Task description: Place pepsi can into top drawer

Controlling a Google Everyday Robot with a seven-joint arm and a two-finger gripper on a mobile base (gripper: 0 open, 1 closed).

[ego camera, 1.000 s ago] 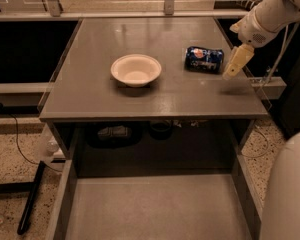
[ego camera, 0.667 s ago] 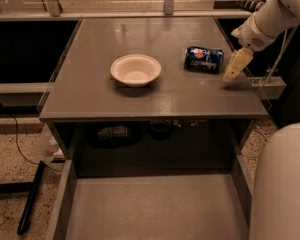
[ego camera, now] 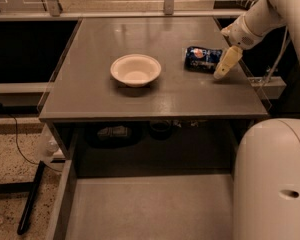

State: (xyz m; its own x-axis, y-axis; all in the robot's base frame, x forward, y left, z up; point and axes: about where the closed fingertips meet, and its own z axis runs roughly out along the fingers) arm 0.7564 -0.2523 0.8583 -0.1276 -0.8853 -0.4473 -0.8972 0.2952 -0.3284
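Note:
The pepsi can (ego camera: 202, 59) lies on its side on the grey tabletop (ego camera: 155, 91), at the right, with its logo facing up. My gripper (ego camera: 224, 66) hangs just right of the can, its pale fingers pointing down to the tabletop beside the can's end. The top drawer (ego camera: 150, 206) is pulled out below the table's front edge, and its flat grey bottom is bare.
A white bowl (ego camera: 135, 70) stands upright in the middle of the tabletop, left of the can. My white arm body (ego camera: 272, 179) fills the lower right and covers the drawer's right side. Dark objects (ego camera: 115, 133) sit in the shelf space under the tabletop.
My gripper has moved left and down, up to the can's right end. The can and the bowl have not moved.

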